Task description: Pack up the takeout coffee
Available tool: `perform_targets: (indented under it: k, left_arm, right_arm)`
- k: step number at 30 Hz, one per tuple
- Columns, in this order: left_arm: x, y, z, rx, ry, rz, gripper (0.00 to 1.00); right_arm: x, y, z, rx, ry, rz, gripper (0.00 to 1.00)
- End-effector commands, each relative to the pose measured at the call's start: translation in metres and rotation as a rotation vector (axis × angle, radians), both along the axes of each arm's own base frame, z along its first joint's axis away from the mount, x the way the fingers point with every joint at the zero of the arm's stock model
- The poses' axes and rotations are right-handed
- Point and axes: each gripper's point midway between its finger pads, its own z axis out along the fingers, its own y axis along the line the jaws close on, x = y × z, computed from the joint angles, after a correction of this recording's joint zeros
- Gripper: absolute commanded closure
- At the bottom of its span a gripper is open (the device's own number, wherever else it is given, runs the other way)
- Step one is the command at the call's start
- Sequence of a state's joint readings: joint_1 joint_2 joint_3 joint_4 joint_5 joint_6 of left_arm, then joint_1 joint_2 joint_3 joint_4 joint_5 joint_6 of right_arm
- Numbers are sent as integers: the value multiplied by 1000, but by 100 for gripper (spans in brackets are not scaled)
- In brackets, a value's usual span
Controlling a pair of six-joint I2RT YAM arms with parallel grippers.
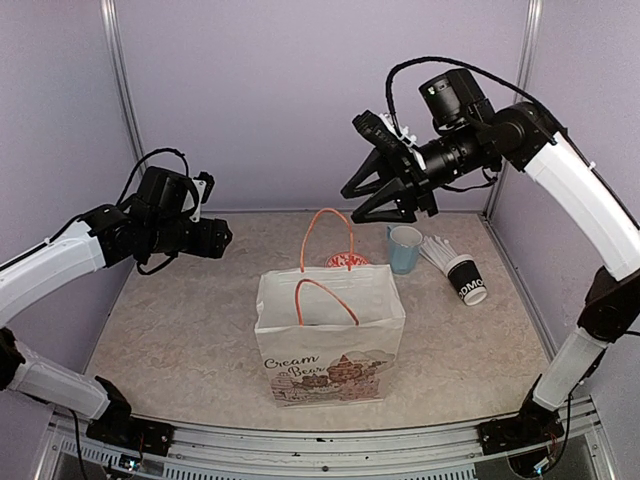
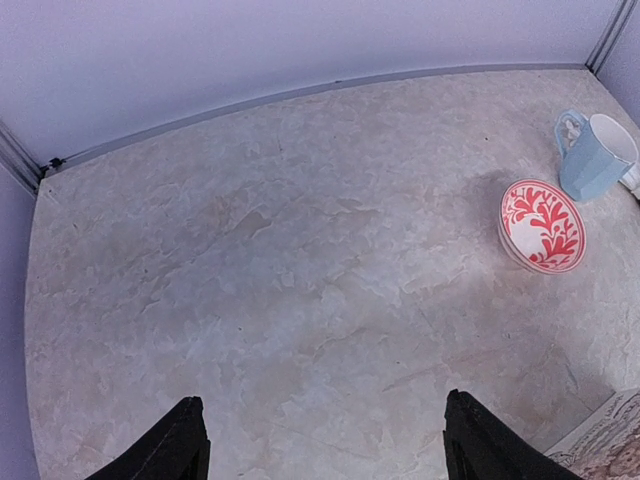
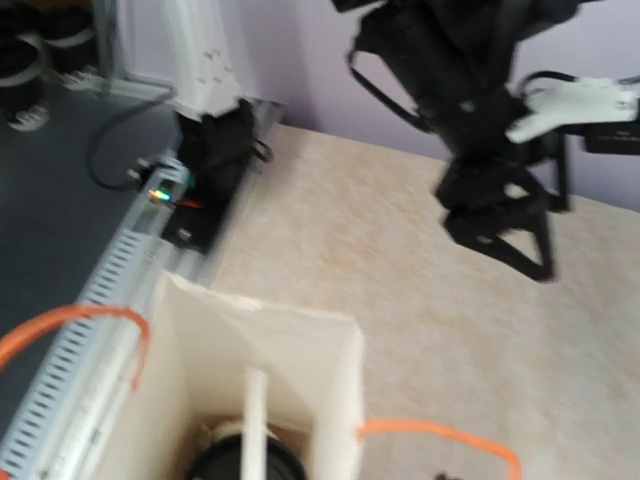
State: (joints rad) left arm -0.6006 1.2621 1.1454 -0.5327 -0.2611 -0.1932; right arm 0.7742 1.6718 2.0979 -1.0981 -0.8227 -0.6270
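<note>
Takeout coffee down in the bag, both arms holding nothing

A black-lidded coffee cup [image 3: 245, 462] sits at the bottom of the white paper bag [image 1: 330, 320], blurred; whether a second cup is there I cannot tell. The bag stands mid-surface [image 1: 180, 330], a red-patterned bowl [image 1: 347, 260] just behind it, a light blue mug [image 1: 405, 248] and a tipped dark cup of straws [image 1: 466, 280] to its right. The right gripper [image 1: 352, 205] hangs above, fingers apart – the left gripper [image 1: 215, 238] hovers at left, fingers wide.

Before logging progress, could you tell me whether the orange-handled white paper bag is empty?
Not empty: a round black lid shows inside the white paper bag.
</note>
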Motion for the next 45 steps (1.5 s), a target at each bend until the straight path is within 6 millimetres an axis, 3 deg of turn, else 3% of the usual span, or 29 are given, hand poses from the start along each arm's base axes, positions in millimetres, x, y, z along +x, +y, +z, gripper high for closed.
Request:
perform_targets:
  k: [1, 7, 11, 15, 19, 33, 45]
  left_arm:
    - [1, 3, 5, 5, -21, 1, 21]
    - [-1, 5, 9, 11, -37, -5, 21]
    - [-2, 4, 11, 4, -38, -12, 21]
    - [-4, 3, 8, -7, -32, -18, 21]
    - [-7, 3, 3, -17, -27, -22, 21]
    - [-15, 6, -6, -13, -12, -29, 21]
    - [-21, 11, -14, -12, 3, -25, 21]
  right_arm:
    - [32, -37, -6, -69, -107, -163, 52]
    - [111, -110, -52, -220, -108, -392, 50]
    - [156, -159, -108, -414, -56, -506, 51]
    - [192, -200, -160, -577, 62, -609, 57]
    - [218, -227, -199, -658, 166, -683, 60]
    - [232, -276, -283, -878, 289, -661, 59]
    - [241, -293, -318, -981, 301, -640, 60]
